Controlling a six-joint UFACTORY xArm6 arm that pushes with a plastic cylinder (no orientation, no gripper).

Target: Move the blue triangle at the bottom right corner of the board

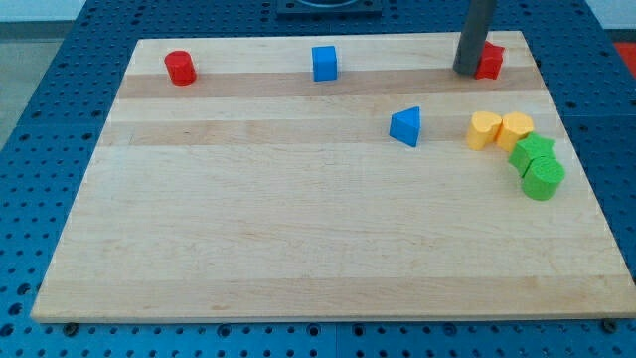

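Note:
The blue triangle (406,127) lies on the wooden board (298,229), right of centre in the upper half. My tip (466,71) rests on the board near the view's top right, touching or just left of a red block (489,62) that the rod partly hides. The tip is above and to the right of the blue triangle, well apart from it.
A red cylinder (180,68) sits at the top left and a blue cube (325,63) at top centre. Two yellow blocks (484,130) (516,129) sit side by side at the right, with two green blocks (533,152) (543,178) just below them.

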